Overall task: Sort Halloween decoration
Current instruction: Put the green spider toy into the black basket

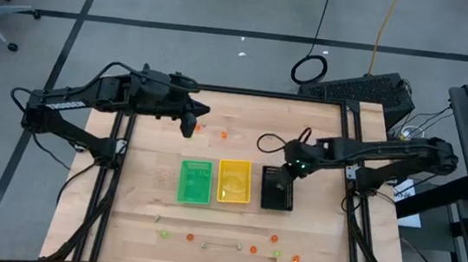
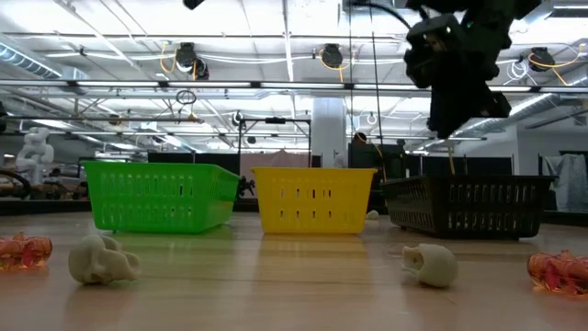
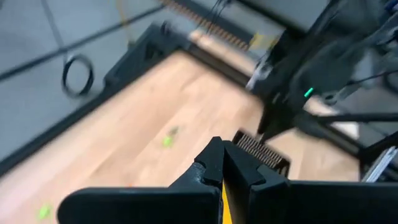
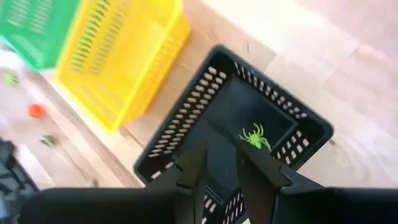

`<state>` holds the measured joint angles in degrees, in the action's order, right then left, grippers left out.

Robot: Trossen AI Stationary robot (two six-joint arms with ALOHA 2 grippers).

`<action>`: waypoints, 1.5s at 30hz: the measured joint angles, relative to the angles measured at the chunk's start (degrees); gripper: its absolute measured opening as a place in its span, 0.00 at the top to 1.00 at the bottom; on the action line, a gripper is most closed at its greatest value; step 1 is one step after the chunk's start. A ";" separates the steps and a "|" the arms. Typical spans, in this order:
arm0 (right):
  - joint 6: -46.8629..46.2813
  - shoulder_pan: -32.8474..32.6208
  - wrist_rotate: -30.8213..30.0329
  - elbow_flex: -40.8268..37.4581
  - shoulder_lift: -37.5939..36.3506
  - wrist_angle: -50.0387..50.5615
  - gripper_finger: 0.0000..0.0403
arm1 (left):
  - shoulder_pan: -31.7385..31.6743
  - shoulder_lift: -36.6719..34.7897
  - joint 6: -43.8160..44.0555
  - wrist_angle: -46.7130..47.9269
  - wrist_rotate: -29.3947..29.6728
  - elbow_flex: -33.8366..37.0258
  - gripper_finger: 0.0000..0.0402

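Three trays stand in a row mid-table: green (image 1: pixel 195 182), yellow (image 1: pixel 235 182) and black (image 1: pixel 277 189). A yellow-green spider (image 4: pixel 255 137) lies on the black tray's floor. My right gripper (image 4: pixel 221 167) hovers above that tray, pointing steeply down. Its fingers are slightly open with nothing between them. It also shows above the black tray (image 2: pixel 469 207) in the low view. My left gripper (image 1: pixel 189 128) hangs shut over the far left of the table, clear of the wood. Halloween decoration lies near the front edge: orange pieces (image 1: pixel 190 237), a green one (image 1: pixel 164 233) and pale skulls (image 2: pixel 103 259).
Two small orange pieces (image 1: pixel 223 134) lie on the far part of the table near my left gripper. More trinkets are scattered along the near edge (image 1: pixel 276 238), (image 1: pixel 295 260). Bare wood (image 1: pixel 141 182) lies left of the green tray. A black box (image 1: pixel 369 91) sits beyond the far right corner.
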<state>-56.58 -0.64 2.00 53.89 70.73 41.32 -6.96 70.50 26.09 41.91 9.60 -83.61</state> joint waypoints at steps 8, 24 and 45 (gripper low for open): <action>0.61 0.07 -0.88 0.00 -5.82 -2.71 0.81 | -1.54 0.00 3.39 11.77 0.47 0.00 0.98; 0.50 0.09 -3.47 0.02 -7.67 -3.34 0.81 | -9.18 7.39 5.33 28.16 2.66 0.04 0.98; 1.39 0.08 -3.49 0.02 -7.67 -2.05 0.81 | -13.33 15.80 6.46 29.30 -4.48 10.89 0.64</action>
<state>-55.19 -0.57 -1.50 53.91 63.07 39.27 -20.29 86.30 32.55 71.21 5.12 -72.72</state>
